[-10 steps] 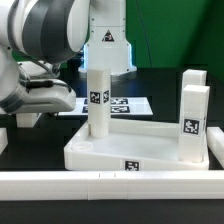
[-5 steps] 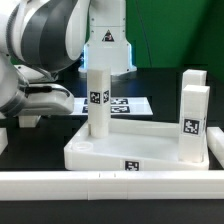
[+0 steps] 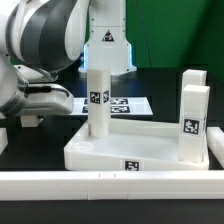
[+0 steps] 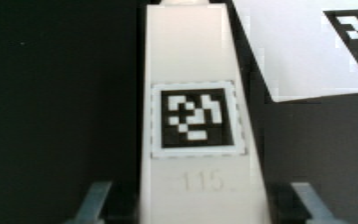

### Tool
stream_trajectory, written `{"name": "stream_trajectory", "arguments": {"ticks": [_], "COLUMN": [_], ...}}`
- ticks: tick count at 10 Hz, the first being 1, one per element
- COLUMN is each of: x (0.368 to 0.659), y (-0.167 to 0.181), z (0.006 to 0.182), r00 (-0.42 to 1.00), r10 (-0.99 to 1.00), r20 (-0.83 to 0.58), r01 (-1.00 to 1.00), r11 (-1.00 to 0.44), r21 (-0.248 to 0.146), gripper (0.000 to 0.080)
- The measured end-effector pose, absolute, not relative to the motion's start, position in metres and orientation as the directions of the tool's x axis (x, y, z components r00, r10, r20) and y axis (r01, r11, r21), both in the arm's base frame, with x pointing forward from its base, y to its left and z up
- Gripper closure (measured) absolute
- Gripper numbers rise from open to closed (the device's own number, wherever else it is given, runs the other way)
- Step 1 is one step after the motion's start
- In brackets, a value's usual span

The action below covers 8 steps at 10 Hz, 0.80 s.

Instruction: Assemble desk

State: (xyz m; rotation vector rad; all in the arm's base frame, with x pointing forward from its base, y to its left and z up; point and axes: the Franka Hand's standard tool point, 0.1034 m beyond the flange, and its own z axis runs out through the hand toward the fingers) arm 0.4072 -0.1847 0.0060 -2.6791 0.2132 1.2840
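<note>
Desk tabletop [image 3: 120,160], a large white plastic rectangular tray with a raised rim, lying flat on the black worktop [image 3: 168,106] at the middle of the exterior view. Carries a small black-and-white tag [image 3: 131,165] on its near edge. Just in front of it, a long white rail [image 3: 60,183] running across the frame.

At the tabletop's far corner on the exterior view's left, one white tagged block leg [image 3: 97,100] standing upright. At the exterior view's right end, a second white tagged leg [image 3: 192,115] upright, with a third white leg [image 3: 196,78] just behind it; whether these two stand inside the tray or beside it, cannot tell.

Behind the tabletop, flat on the worktop, the thin white marker board [image 3: 135,104]. Over the exterior view's left, the bulky white and grey robot arm [image 3: 45,40], bent low.

In the wrist view, a fourth white block leg [image 4: 194,60] with a square tag [image 4: 195,118], running straight away from the camera over the dark worktop, marker board close beside it. Gripper [image 4: 197,200] closed on this leg: grey fingers [image 4: 98,198] on either side, holding it.
</note>
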Motion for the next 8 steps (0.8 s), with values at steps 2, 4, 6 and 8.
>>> {"name": "stream_trajectory", "arguments": {"ticks": [2, 4, 6, 8], "x": [0.407, 0.428, 0.439, 0.447], "y": [-0.183, -0.172, -0.169, -0.175], "z": [0.012, 0.063, 0.088, 0.080], "r00": [0.610, 0.617, 0.657, 0.726], "r10": [-0.055, -0.031, -0.010, -0.025], "r20": [-0.791, -0.787, -0.754, -0.687], "r01": [-0.201, -0.192, -0.131, -0.118], "r11": [-0.976, -0.975, -0.986, -0.989], "r21": [-0.087, -0.112, -0.102, -0.089], "gripper": [0.0511, 0.0510, 0.0509, 0.0509]}}
